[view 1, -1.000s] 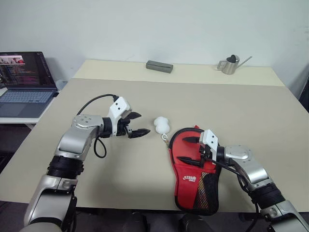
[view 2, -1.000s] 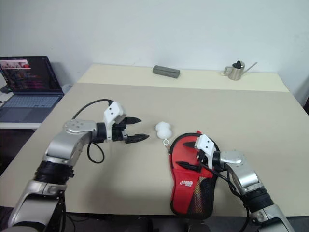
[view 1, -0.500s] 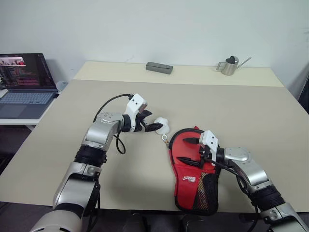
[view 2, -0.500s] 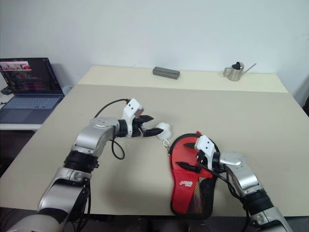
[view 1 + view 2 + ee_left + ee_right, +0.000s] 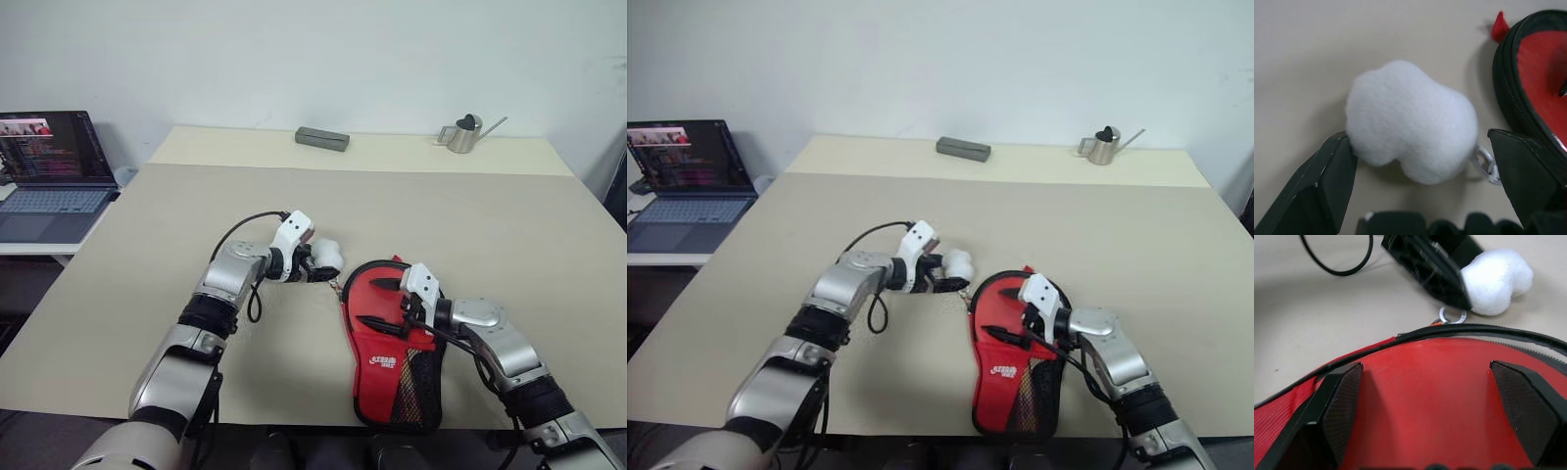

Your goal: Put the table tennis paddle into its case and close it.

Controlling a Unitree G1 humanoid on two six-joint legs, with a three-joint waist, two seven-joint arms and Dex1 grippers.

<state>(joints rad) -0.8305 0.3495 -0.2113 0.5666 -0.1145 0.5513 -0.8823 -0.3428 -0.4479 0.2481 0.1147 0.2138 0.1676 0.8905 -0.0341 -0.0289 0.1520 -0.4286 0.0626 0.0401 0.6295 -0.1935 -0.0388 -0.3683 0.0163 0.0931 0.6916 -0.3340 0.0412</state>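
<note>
The case (image 5: 394, 360) lies near the table's front edge, red side up with its white logo and a black mesh pocket. Its white pom-pom (image 5: 329, 253) rests on the table beside the rounded end, joined by a small metal ring (image 5: 1487, 165). My left gripper (image 5: 318, 266) is open, and in the left wrist view the pom-pom (image 5: 1410, 127) sits between its fingers (image 5: 1322, 188). My right gripper (image 5: 370, 302) is open over the case's red face (image 5: 1425, 396), one finger on each side. The table tennis paddle is hidden.
A grey block (image 5: 322, 138) and a small metal watering can (image 5: 462, 133) stand at the table's far edge. An open laptop (image 5: 49, 162) sits on a side desk to the left. Bare tabletop (image 5: 490, 225) stretches behind the case.
My left arm has swung right and down to the pom-pom, which now sits between its open fingers. The right gripper and the case have stayed put.
</note>
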